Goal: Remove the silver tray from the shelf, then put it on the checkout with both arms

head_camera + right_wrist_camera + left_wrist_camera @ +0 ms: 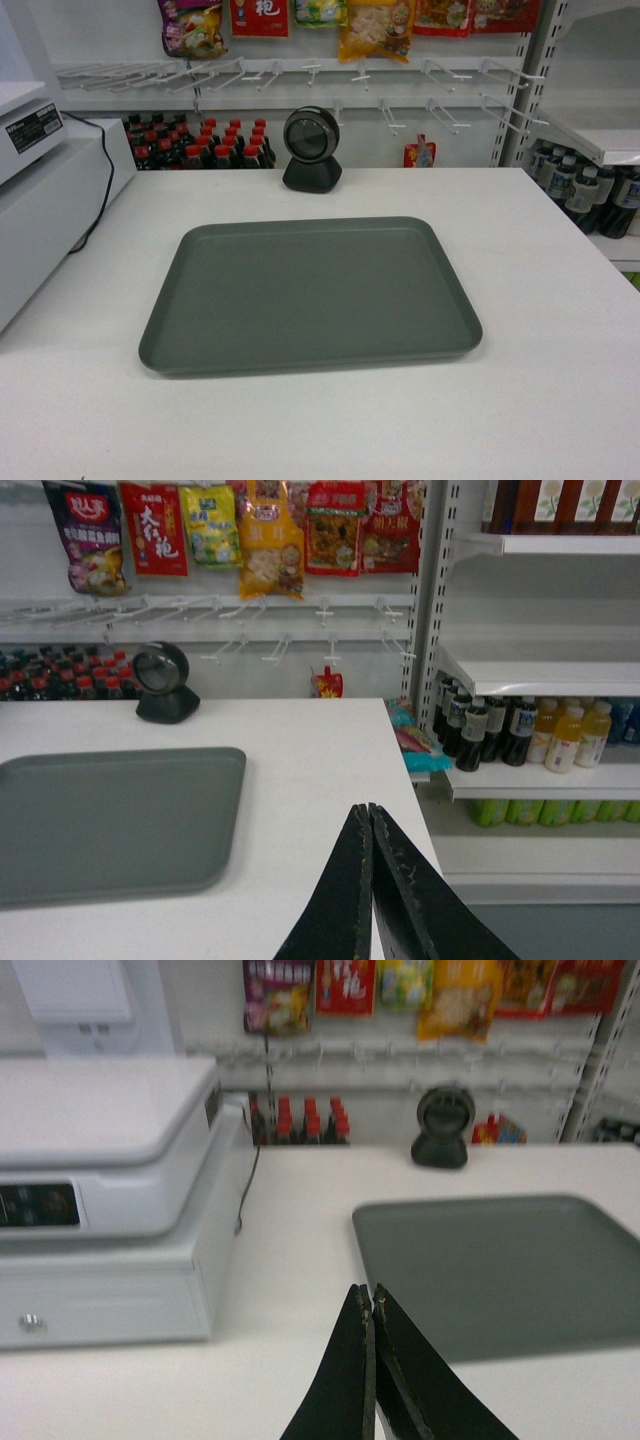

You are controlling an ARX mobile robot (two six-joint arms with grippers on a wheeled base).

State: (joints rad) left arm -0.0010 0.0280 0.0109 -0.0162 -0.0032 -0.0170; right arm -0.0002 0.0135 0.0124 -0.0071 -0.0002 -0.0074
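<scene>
Closest in, the left gripper (pixel 371 1305) sits low over the checkout (pixel 560 330), its two black fingers pressed tip to tip and clenched on nothing. Same story for the right gripper (pixel 369 818): fingers closed together, empty, hovering above the counter's right edge. Just ahead of both lies the tray (pixel 310 295), flat on the checkout, to the right of the left gripper and to the left of the right one, touching neither. Left of the tray stands a white register (pixel 110 1200) with a dark cable trailing down its side. Further back, the scanner (pixel 311 150) stands near the counter's far edge, apart from the tray. Beyond it, red-capped bottles (pixel 200 145), blurry enough that they may be sauce, and snack bags (pixel 270 535) hanging above. Off right, a shelf (pixel 545 675) above rows of drink bottles.
</scene>
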